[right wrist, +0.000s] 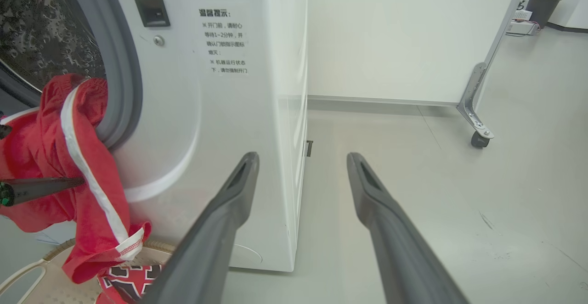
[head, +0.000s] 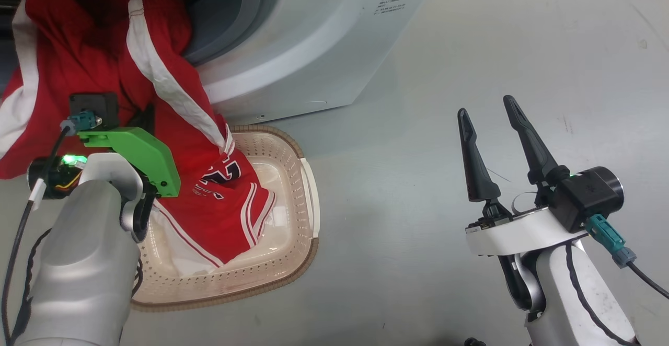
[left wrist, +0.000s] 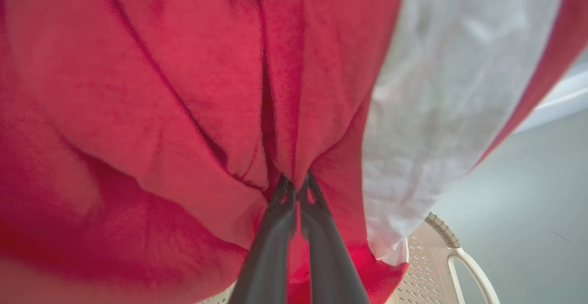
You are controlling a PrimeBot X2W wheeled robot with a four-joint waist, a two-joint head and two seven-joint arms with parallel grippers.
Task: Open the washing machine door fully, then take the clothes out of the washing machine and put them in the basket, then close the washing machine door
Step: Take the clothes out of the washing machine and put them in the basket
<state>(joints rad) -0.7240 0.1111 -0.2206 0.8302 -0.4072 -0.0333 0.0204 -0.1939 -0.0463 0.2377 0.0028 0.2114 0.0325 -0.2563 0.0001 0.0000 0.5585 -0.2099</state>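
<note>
The washing machine (head: 313, 48) stands with its mouth uncovered; the washing machine door is out of view. Red clothes (head: 89, 53) with white stripes hang out of the drum (right wrist: 36, 28) and down into the cream basket (head: 292, 179) on the floor in front. My left gripper (left wrist: 296, 187) is shut on a fold of this red fabric above the basket (left wrist: 427, 272). A second red garment (head: 230, 205) with dark lettering lies in the basket. My right gripper (head: 491, 111) is open with nothing between its fingers, over the bare floor to the right of the machine (right wrist: 206, 111).
Grey floor (head: 470, 48) stretches right of the machine and basket. A white partition wall on a castor foot (right wrist: 477, 134) stands beyond the machine, with a dark bin (right wrist: 542, 5) far back. My left arm's green bracket (head: 141, 152) hangs over the basket's left side.
</note>
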